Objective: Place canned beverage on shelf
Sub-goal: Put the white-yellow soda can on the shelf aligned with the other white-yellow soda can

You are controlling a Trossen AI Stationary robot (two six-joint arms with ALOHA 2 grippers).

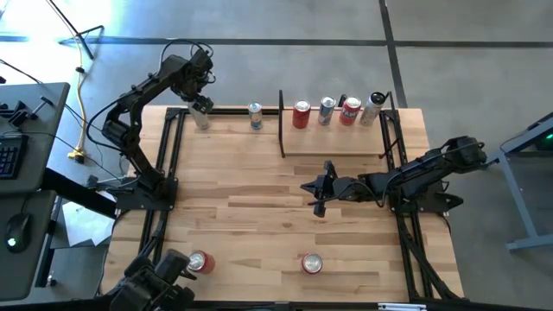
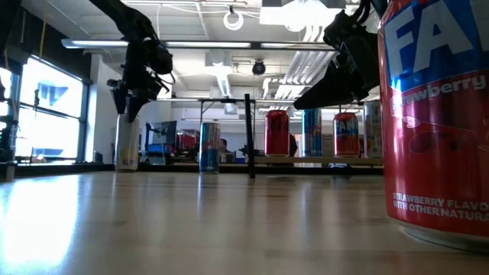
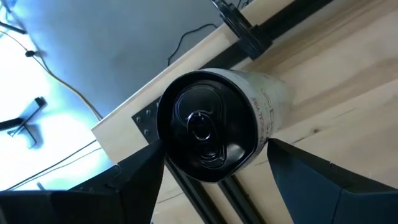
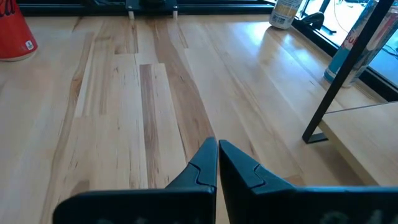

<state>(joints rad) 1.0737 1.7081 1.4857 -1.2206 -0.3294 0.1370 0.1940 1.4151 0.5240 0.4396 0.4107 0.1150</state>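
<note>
Left hand [image 1: 200,111]: fingers spread wide about a pale can [image 3: 214,124] standing at the bench's [image 1: 259,190] far left corner. Right hand [image 1: 315,192]: fingers pressed together, empty, mid-bench. Shelf [image 1: 333,141]: far edge, carrying four cans [image 1: 301,114].

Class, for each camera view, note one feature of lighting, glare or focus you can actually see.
High view: even light, soft shadows on the tabletop. Low view: bright window and ceiling lights backlight the dark arms; the nearest red can looms large. Left wrist view: blue-white glare beyond the table edge behind the pale can. Right wrist view: sheen on the wood.
</note>
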